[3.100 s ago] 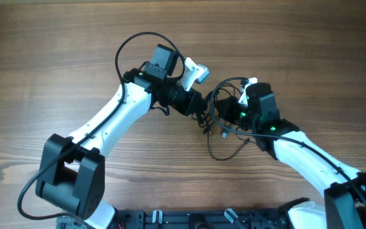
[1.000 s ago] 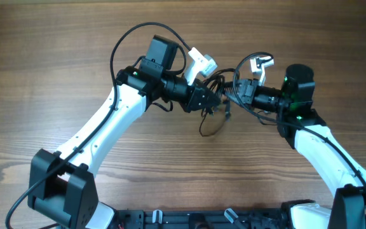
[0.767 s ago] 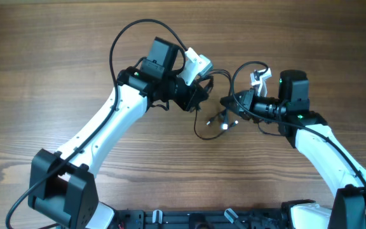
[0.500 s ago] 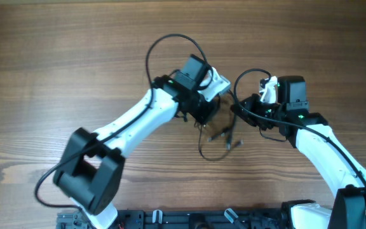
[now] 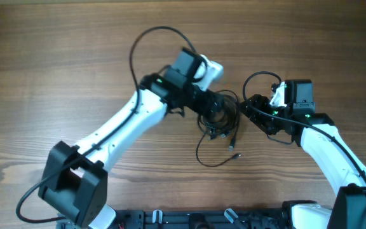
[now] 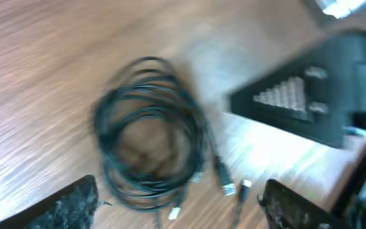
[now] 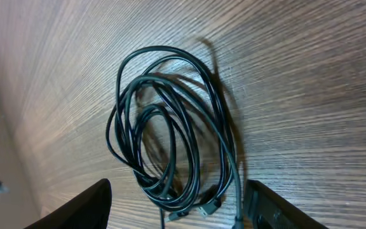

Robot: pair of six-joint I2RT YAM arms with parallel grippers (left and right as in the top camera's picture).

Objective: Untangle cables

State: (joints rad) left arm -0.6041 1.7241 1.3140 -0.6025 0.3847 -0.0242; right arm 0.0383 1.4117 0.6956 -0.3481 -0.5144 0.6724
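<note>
The cables (image 5: 223, 119) lie as one tangled black coil on the wooden table, between my two grippers. One loose strand loops toward the table's front and ends in a small plug (image 5: 236, 154). My left gripper (image 5: 218, 104) hovers over the coil's left side, open. In the left wrist view the coil (image 6: 148, 137) lies ahead of the open left gripper (image 6: 180, 210), with silvery plugs (image 6: 229, 188) near it. The right gripper (image 5: 253, 113) is open at the coil's right. In the right wrist view the coil's (image 7: 170, 127) near end sits between the spread fingers (image 7: 75, 207); the right gripper (image 7: 176, 213) grips nothing.
Thicker black wires (image 5: 146, 44) arch over the white left arm (image 5: 122, 127), and another one (image 5: 259, 79) curls above the right arm (image 5: 326, 146). The right gripper's patterned pad (image 6: 294, 95) fills the right side of the left wrist view. Wooden tabletop (image 5: 56, 57) surrounds everything.
Both grippers were shut on the cables, stretching them above the table. Both have opened, and the cables now lie in a coil on the table. The left gripper moved right.
</note>
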